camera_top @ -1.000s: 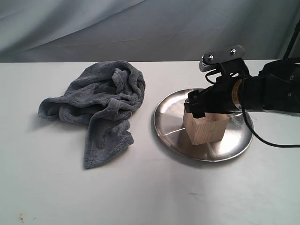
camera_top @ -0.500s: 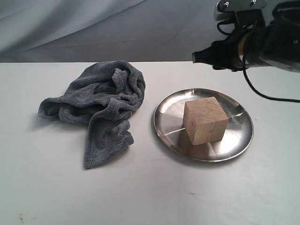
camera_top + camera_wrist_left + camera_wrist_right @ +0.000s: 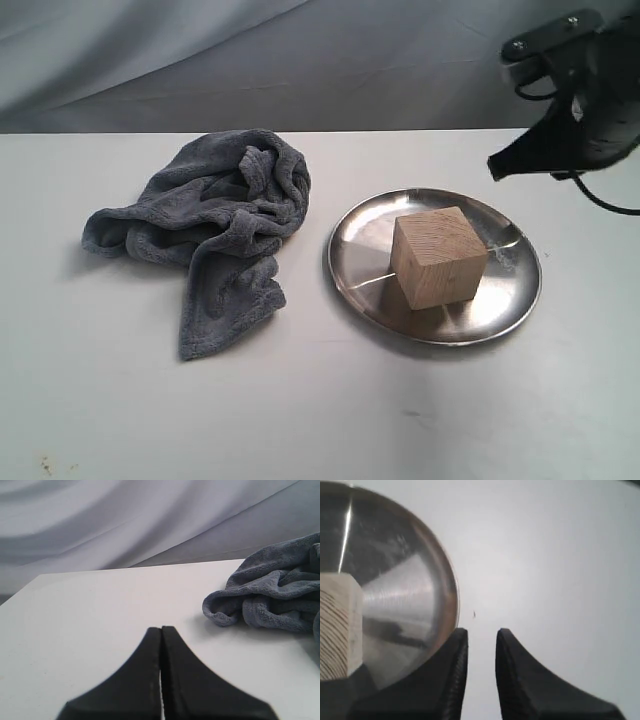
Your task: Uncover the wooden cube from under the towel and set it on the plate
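Exterior view: the right gripper [image 3: 498, 166] has let go and pulled up and away, jaws nearly together, empty. The wooden cube [image 3: 438, 256] sits on the plate [image 3: 360, 250], clear of the towel [image 3: 215, 225]. Job looks done.

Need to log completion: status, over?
Left gripper shut; right gripper narrowly open, empty. Cube on plate. Towel aside, clear of plate.

The wooden cube [image 3: 438, 256] stands on the plate [image 3: 500, 290], close to its centre. The plate rests on the table [image 3: 320, 400], in its right half. The towel [image 3: 215, 235] lies on the table at nine o'clock from the plate, near it, not touching.
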Available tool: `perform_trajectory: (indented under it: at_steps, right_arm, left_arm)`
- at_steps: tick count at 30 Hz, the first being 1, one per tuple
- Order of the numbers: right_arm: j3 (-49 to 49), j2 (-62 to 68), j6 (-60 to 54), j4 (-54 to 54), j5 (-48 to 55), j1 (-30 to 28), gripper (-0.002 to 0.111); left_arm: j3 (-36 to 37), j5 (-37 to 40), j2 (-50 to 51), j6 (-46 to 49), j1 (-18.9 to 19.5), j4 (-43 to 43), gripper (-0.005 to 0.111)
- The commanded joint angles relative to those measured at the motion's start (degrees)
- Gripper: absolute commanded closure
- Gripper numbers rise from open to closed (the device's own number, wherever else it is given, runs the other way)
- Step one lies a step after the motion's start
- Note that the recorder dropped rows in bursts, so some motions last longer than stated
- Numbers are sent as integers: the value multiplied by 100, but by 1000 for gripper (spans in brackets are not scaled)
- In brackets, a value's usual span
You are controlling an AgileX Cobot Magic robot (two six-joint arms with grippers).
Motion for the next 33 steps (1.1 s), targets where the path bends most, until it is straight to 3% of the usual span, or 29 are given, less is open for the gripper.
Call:
perform_trajectory:
  at_steps: [1,6,11,20,33]
  right_arm:
    - [-33,163,-534,1225,643,-886,89]
    - [-33,322,-491,1255,1147,-1682,91]
    - [-33,298,71,1261,1443,-2122,106]
    - [391,-362,201,1116,1176,-2188,108]
    - [1534,-2002,-400,1821,806,-2188,108]
  left_arm:
    - [27,-10,-20,0,-17,-65,107]
    - [27,-10,-20,0,-17,-65,107]
    - [27,-10,-20,0,-17,-65,107]
    - [27,-10,-20,0,-17,-65,107]
    - [27,-10,-20,0,-17,-65,107]
